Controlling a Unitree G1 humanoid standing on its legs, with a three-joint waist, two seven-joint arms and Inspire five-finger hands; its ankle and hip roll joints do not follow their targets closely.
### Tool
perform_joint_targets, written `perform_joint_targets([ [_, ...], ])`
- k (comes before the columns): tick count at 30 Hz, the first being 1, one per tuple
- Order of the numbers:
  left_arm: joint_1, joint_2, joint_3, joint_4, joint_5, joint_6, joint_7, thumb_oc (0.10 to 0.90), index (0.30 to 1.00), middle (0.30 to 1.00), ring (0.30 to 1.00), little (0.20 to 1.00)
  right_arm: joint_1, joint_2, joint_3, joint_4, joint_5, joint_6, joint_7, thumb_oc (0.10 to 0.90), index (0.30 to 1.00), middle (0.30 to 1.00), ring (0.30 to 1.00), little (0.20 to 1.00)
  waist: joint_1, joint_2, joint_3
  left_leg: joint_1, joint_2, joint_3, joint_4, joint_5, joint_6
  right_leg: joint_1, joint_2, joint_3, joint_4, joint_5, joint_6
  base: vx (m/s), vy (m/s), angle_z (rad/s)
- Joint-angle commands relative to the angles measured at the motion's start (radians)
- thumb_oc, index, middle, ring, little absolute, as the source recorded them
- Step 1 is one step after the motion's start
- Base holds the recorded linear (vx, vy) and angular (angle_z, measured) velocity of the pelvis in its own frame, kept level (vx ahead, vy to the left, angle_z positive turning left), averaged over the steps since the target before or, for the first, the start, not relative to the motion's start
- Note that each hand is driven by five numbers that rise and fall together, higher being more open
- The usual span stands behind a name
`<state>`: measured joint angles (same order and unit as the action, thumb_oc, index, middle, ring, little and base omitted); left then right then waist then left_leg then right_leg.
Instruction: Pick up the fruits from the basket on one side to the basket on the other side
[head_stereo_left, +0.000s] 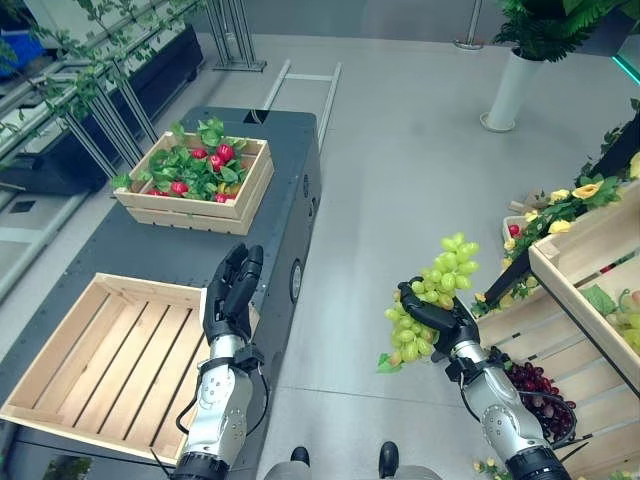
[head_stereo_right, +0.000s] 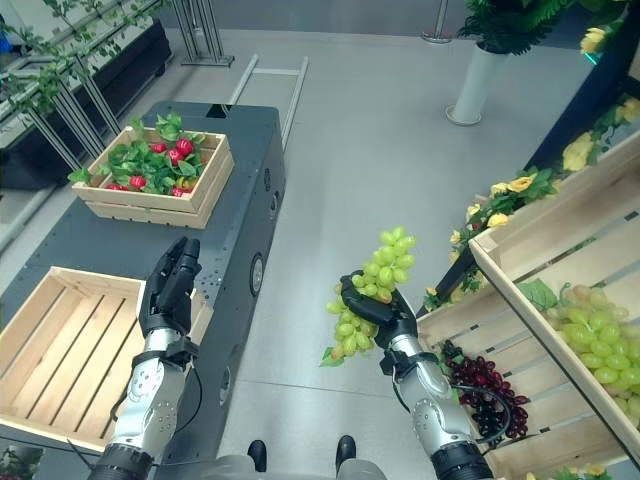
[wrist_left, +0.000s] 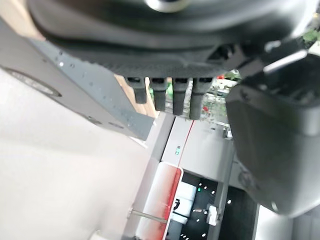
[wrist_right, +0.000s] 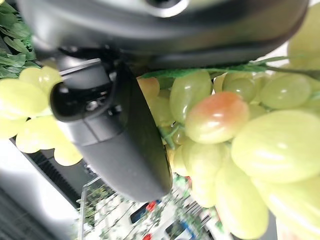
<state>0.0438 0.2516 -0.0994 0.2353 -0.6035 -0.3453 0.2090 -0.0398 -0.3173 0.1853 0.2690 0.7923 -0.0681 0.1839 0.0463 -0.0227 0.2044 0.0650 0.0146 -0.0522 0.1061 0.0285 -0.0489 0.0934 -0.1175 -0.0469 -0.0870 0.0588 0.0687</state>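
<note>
Green grapes in a long plastic bunch (head_stereo_left: 430, 300) hang in the right hand (head_stereo_left: 440, 322), whose dark fingers curl round the middle, high over the grey floor between the 2 sides. Its long axis runs slantwise. The empty pale wooden slatted crate (head_stereo_left: 60, 360) lies well to the left, nearer the straight-fingered, empty left hand (head_stereo_left: 232, 295).

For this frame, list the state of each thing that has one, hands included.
right hand: shut on the green grape bunch, held in the air above the floor
left hand: open, fingers straight, holding nothing, over the near crate's edge
near wooden crate: empty, on the dark table
far wooden crate: holds leaves and red fruits
dark grapes: resting in the lower shelf crate
</note>
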Motion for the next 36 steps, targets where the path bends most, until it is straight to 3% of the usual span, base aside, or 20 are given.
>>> perform_joint_targets([
  [1,-0.098,0.088,0.024,-0.083,0.022,-0.097,0.001,0.8,0.9,0.9,0.9,0.9,-0.146,0.025,0.032,-0.089,-0.008,-0.041,0.072,0.4,0.3,0.3,0.3,0.3,-0.013,0.004,-0.069,0.024,-0.029,-0.057,-0.133,-0.05,0.032,-0.004,0.055,0.025,0.095,-0.038,-0.003,-0.12,0.17,-0.72],
  [2,-0.128,0.09,0.012,-0.049,0.011,-0.099,-0.011,0.8,0.9,0.9,0.9,0.9,-0.137,0.02,0.026,-0.099,-0.007,-0.025,0.055,0.4,0.3,0.3,0.3,0.3,-0.026,0.004,-0.071,0.026,-0.025,-0.039,-0.133,-0.04,0.025,-0.008,0.049,0.013,0.095,-0.032,0.005,-0.14,0.149,-0.7],
  [4,-0.168,0.095,-0.005,-0.035,0.036,-0.102,-0.001,0.8,0.9,0.9,0.9,0.9,-0.137,0.005,0.025,-0.099,0.006,-0.004,0.075,0.4,0.3,0.3,0.3,0.3,-0.032,-0.004,-0.065,0.035,-0.049,-0.082,-0.136,-0.042,0.035,-0.021,0.042,0.02,0.094,-0.017,0.014,-0.11,0.094,-0.33],
  [7,-0.155,0.096,0.0,-0.04,0.048,-0.131,-0.021,0.8,0.9,0.9,0.9,0.9,-0.112,-0.012,0.023,-0.095,-0.033,0.006,0.099,0.4,0.3,0.3,0.3,0.3,-0.047,-0.005,-0.055,0.056,-0.047,-0.05,-0.158,-0.051,0.049,-0.038,0.031,0.04,0.091,0.002,0.035,-0.1,0.109,-0.2],
  [12,-0.183,0.094,-0.03,-0.024,0.042,-0.111,-0.019,0.8,0.9,0.9,0.9,0.9,-0.087,-0.014,0.016,-0.076,-0.043,-0.033,0.073,0.4,0.3,0.3,0.3,0.3,-0.064,-0.017,-0.059,0.07,-0.055,-0.024,-0.179,-0.058,0.061,-0.037,0.021,0.047,0.059,0.03,0.05,-0.08,0.073,-0.16],
  [17,-0.154,0.088,-0.023,-0.032,0.014,-0.091,-0.037,0.8,0.9,0.9,0.9,0.9,-0.022,0.01,-0.01,-0.102,-0.089,-0.03,0.071,0.4,0.3,0.3,0.3,0.3,-0.099,-0.023,-0.04,0.088,-0.059,0.017,-0.192,-0.077,0.069,-0.097,-0.002,0.051,0.033,0.103,0.085,-0.09,0.071,-0.1],
  [20,-0.131,0.099,-0.022,-0.027,0.043,-0.095,-0.012,0.8,0.9,0.9,0.9,0.9,-0.018,0.014,0.0,-0.091,-0.103,-0.022,0.108,0.4,0.3,0.3,0.3,0.3,-0.092,-0.026,-0.024,0.09,-0.057,0.064,-0.193,-0.078,0.068,-0.134,-0.018,-0.031,0.083,0.133,0.102,-0.15,0.022,-0.53],
  [21,-0.114,0.112,-0.014,-0.031,0.036,-0.091,0.004,0.8,0.9,0.9,0.9,0.9,-0.025,0.011,0.011,-0.086,-0.117,-0.016,0.136,0.4,0.3,0.3,0.3,0.3,-0.07,-0.022,-0.014,0.089,-0.049,0.118,-0.193,-0.069,0.067,-0.147,-0.042,-0.12,0.173,0.137,0.107,-0.33,0.034,-0.81],
  [22,-0.097,0.122,0.001,-0.03,0.022,-0.092,0.003,0.8,0.9,0.9,0.9,0.9,-0.04,0.005,0.029,-0.074,-0.134,-0.019,0.152,0.4,0.3,0.3,0.3,0.3,-0.039,-0.008,-0.01,0.078,-0.028,0.169,-0.193,-0.051,0.067,-0.134,-0.061,-0.178,0.274,0.101,0.096,-0.33,0.037,-0.94],
  [25,-0.093,0.13,0.007,-0.023,0.002,-0.067,-0.024,0.8,0.9,0.9,0.9,0.9,-0.052,0.003,0.05,-0.046,-0.133,-0.032,0.143,0.4,0.3,0.3,0.3,0.3,-0.013,0.001,-0.013,0.045,-0.013,0.187,-0.176,-0.031,0.078,-0.11,-0.056,-0.166,0.375,0.05,0.075,-0.21,-0.031,-1.2],
  [27,-0.105,0.119,-0.013,0.017,-0.009,-0.045,-0.045,0.8,0.9,0.9,0.9,0.9,-0.053,0.012,0.069,-0.013,-0.136,-0.048,0.114,0.4,0.3,0.3,0.3,0.3,-0.004,-0.018,-0.026,0.006,-0.014,0.162,-0.136,-0.025,0.069,-0.059,-0.032,-0.132,0.282,-0.009,0.059,-0.07,-0.138,-0.43],
  [28,-0.105,0.119,-0.013,0.018,-0.009,-0.046,-0.045,0.8,0.9,0.9,0.9,0.9,-0.053,0.013,0.069,-0.013,-0.136,-0.048,0.114,0.4,0.3,0.3,0.3,0.3,-0.005,-0.018,-0.025,0.006,-0.013,0.16,-0.135,-0.026,0.069,-0.056,-0.031,-0.134,0.279,-0.008,0.059,-0.01,-0.192,-0.1],
  [29,-0.106,0.106,-0.032,0.05,0.007,-0.034,-0.054,0.8,0.9,0.9,0.9,0.9,-0.041,0.016,0.082,0.003,-0.139,-0.04,0.097,0.4,0.3,0.3,0.3,0.3,0.001,-0.033,-0.039,-0.005,-0.007,0.159,-0.124,-0.025,0.047,0.0,-0.026,-0.137,0.128,-0.018,0.048,-0.07,-0.172,-0.11],
  [32,-0.12,0.085,-0.07,0.077,0.009,-0.006,-0.046,0.8,0.9,0.9,0.9,0.9,-0.089,-0.002,0.095,0.018,-0.141,-0.021,0.122,0.4,0.3,0.3,0.3,0.3,-0.006,-0.03,-0.041,0.001,0.014,0.195,-0.149,-0.01,0.02,0.022,-0.01,-0.133,0.019,0.012,0.043,-0.1,-0.1,-0.22],
  [36,-0.116,0.084,-0.107,0.144,0.089,0.032,-0.038,0.8,0.9,0.9,0.9,0.9,-0.068,-0.018,0.074,0.0,-0.146,-0.007,0.102,0.4,0.3,0.3,0.3,0.3,-0.024,-0.024,-0.048,0.012,0.015,0.184,-0.16,-0.015,0.023,0.02,0.011,-0.121,0.041,-0.011,0.028,0.0,-0.082,-0.14],
])
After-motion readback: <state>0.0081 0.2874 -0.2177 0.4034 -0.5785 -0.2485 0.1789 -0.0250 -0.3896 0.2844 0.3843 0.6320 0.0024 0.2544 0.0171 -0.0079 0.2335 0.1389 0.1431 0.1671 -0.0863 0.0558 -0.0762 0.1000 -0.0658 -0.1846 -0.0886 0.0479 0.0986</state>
